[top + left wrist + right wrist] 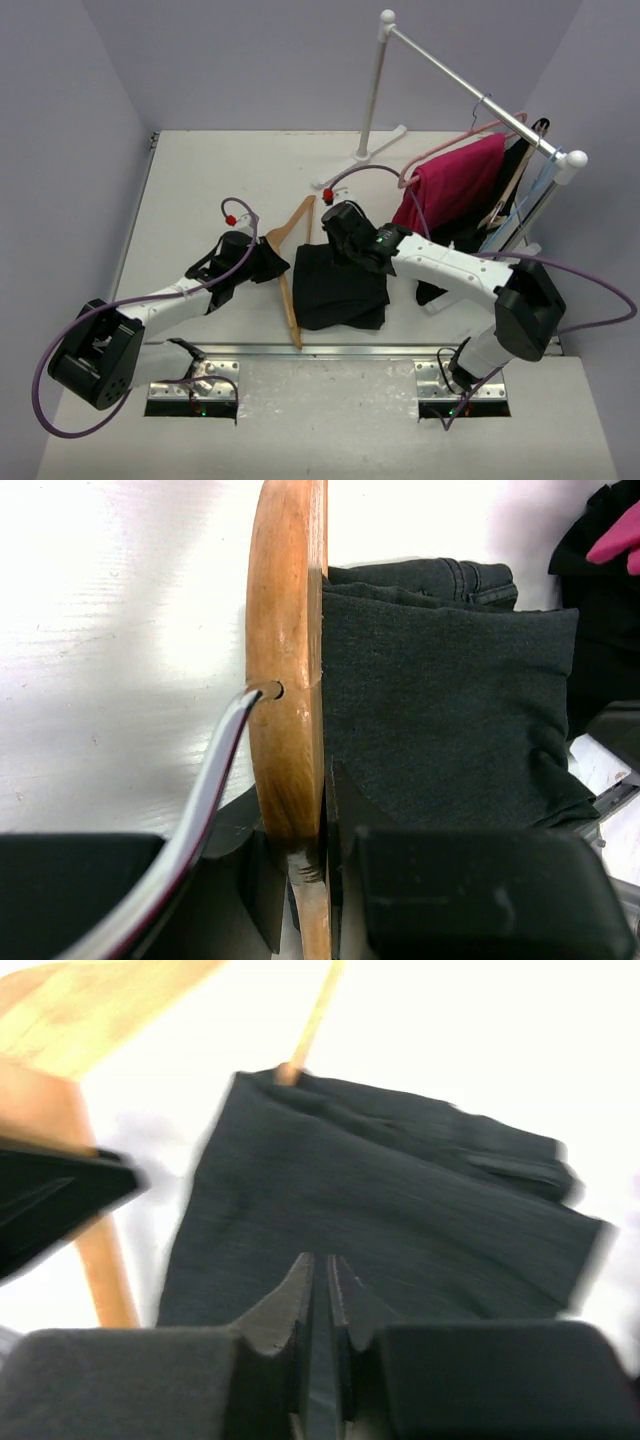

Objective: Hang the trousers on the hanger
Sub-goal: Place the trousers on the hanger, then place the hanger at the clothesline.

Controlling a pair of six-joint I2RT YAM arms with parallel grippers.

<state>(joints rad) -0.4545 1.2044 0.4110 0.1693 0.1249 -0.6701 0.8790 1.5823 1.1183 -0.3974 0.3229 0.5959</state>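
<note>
The tan wooden hanger (285, 262) lies on the white table, its lower end uncovered beside the near left corner of the trousers (338, 288), which are black and folded flat. My left gripper (262, 258) is shut on the hanger's wood just below the silver hook (215, 780); in the left wrist view the hanger (285, 630) runs up from my left gripper (298, 800), with the trousers (440, 700) right beside it. My right gripper (338, 250) hovers over the trousers' far edge. In the blurred right wrist view my right gripper (320, 1260) has only a slit between its jaws, above the trousers (380, 1210); no pinched fabric shows.
A white clothes rack (375, 90) stands at the back right. A magenta garment (455, 185), a black garment (515, 175) and thin pink and blue hangers hang from its bar. A metal strip (350, 350) runs across the near part of the table.
</note>
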